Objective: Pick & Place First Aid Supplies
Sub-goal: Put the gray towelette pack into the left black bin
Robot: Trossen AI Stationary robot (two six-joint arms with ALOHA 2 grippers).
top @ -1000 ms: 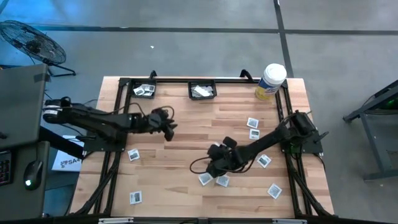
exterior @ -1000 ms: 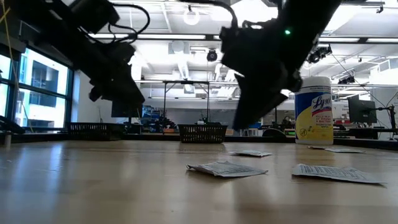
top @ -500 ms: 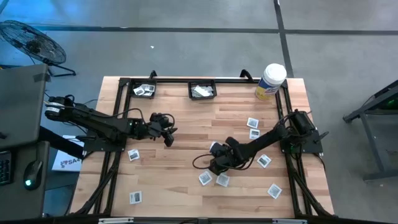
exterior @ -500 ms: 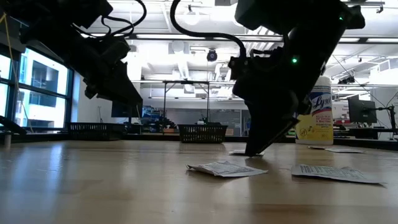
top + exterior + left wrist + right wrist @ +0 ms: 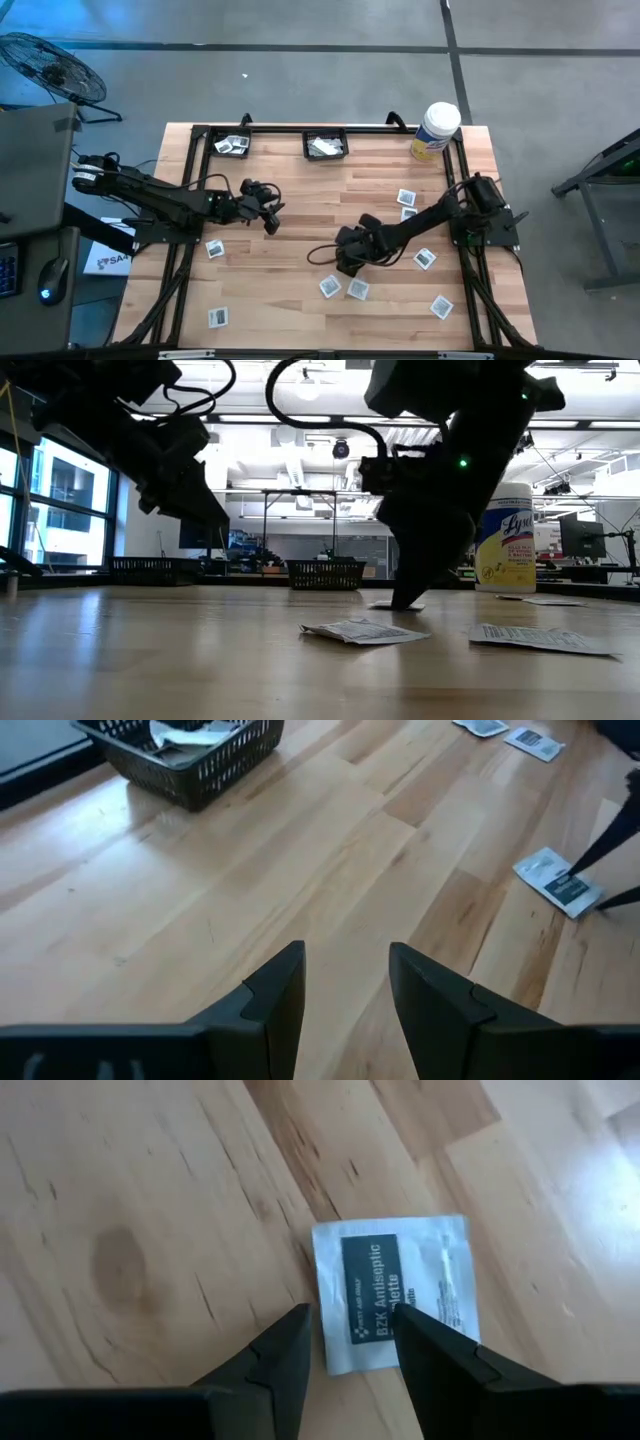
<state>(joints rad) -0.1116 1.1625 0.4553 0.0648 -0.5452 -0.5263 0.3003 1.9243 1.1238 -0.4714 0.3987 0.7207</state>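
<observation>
Right wrist view shows the right gripper (image 5: 350, 1342) angled down over an antiseptic packet (image 5: 395, 1295) at frame centre, fingers parted and straddling its near edge, gripping nothing. From above, the left gripper (image 5: 268, 212) hangs left of centre, extended level over the table (image 5: 300, 180), fingers apart, empty.

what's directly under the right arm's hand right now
A flat white square antiseptic packet with a dark printed centre lies on the wooden table beneath the open right hand. One fingertip covers its near edge.
</observation>
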